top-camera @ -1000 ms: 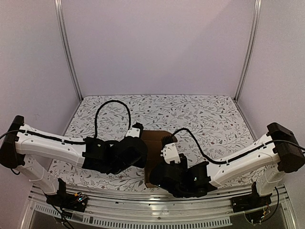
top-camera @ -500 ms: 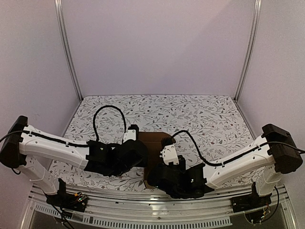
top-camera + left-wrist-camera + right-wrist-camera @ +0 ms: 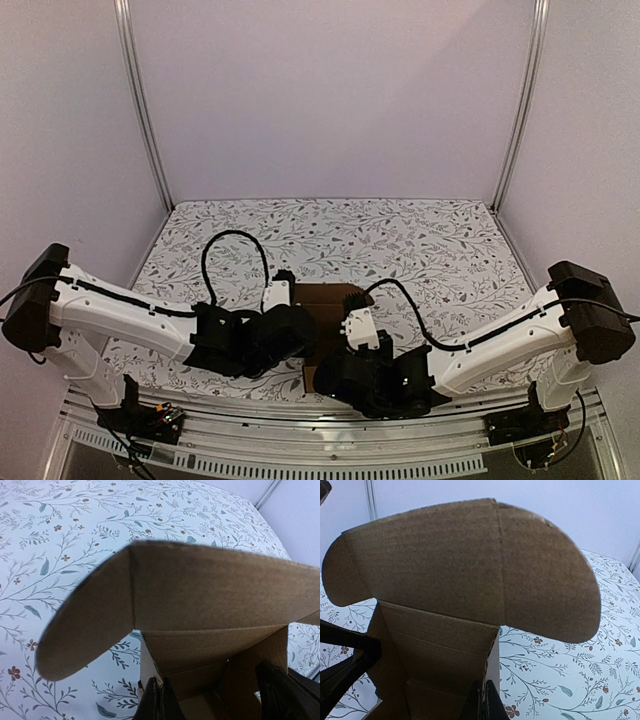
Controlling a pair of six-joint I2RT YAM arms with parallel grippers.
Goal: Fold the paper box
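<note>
Top external view: a table [image 3: 440, 240] covered with a white cloth printed in leafy sprigs fills the floor of a pale-walled enclosure, and both arms reach inward over its near half. Left arm [image 3: 120, 310] and right arm [image 3: 500, 335] are white links ending in black wrist housings that nearly meet at the near centre, each trailing a looped black cable [image 3: 236, 233]. Between the two wrists, on the cloth close to the near edge, stands the paper box [image 3: 325, 298], plain brown cardboard, largely covered by the housings from this angle. Left wrist view: the paper box [image 3: 210, 595] is seen from low down and close (its upper edge slightly blurred), with a broad lid panel raised above an open body and a rounded ear flap folded out to the left along a crease. At the bottom edge, the left gripper [image 3: 156, 702] has its dark fingers drawn together on the lower end of a side wall, clenched on the cardboard. Right wrist view: the paper box [image 3: 440, 565] shows the same raised lid panel with rounded ears at both ends, above an open interior with horizontal creases. Here the right gripper [image 3: 484, 702] is likewise clamped tight, its fingers pinching the right side wall.
</note>
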